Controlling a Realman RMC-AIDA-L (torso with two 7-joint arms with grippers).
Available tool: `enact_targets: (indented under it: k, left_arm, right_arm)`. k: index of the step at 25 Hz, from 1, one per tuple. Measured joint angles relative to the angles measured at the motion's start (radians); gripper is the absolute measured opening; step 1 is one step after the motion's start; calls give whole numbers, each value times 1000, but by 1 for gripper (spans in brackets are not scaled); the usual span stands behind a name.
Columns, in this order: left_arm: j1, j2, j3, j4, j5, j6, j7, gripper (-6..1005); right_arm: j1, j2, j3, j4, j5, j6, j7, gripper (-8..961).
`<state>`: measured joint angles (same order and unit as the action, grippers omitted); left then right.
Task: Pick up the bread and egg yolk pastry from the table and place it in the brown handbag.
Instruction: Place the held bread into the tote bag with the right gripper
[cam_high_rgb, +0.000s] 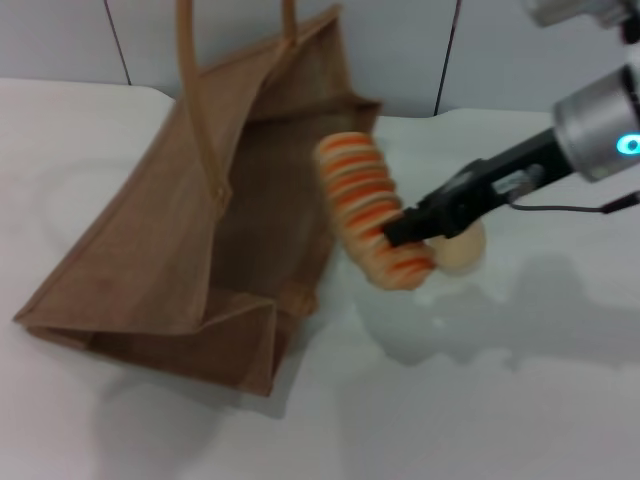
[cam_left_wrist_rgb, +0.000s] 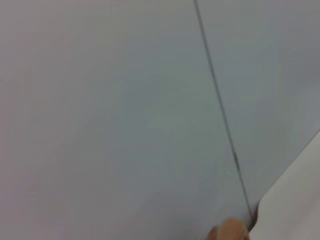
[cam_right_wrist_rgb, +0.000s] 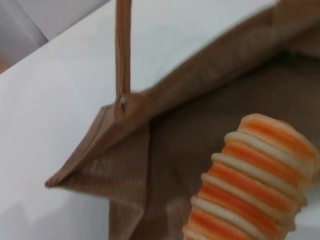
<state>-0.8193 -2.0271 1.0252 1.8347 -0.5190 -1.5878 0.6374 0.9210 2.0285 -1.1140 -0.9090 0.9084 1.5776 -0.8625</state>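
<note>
Two foods and one bag share the white bench (cam_high_rgb: 480, 400). The brown handbag (cam_high_rgb: 190, 250) stands toward the robot's left, leaning, with its mouth turned toward the right side and its two tan loop handles (cam_high_rgb: 195, 110) rising out of the top of the head view. The right hand (cam_high_rgb: 405, 228) reaches in from the right on a black forearm and is closed on the bread (cam_high_rgb: 368, 205), gripping it near its lower end. That loaf hangs in the air, tilted with its upper end leaning toward the bag, just beside the bag's open edge and not yet inside it. From the right wrist view the bread (cam_right_wrist_rgb: 255, 185) fills the near corner, its orange and cream ridges sharp against the dark burlap interior of the brown handbag (cam_right_wrist_rgb: 200, 125), with one handle (cam_right_wrist_rgb: 122, 50) running up from the bag's rim. The egg yolk pastry (cam_high_rgb: 462, 248) sits on the bench just behind and below the right hand, partly hidden by the fingers. The left hand does not appear in the head view, and the left wrist view shows only a pale wall with a thin seam, part of the white bench at the lower right, and a small tan rounded shape at the frame edge that I cannot identify.
</note>
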Motion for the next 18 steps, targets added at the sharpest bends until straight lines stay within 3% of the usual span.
enact_targets:
  k: [7,18]
  left_arm:
    - [-8,0,69,-10,-38,44,-31,114]
    - [-12,-1,110,1,-95,59,-62,114]
  right_arm:
    - [104,-3,-7,240,40,-136,-142,170]
    - [137,0,-9,341,70,-329,-211,155]
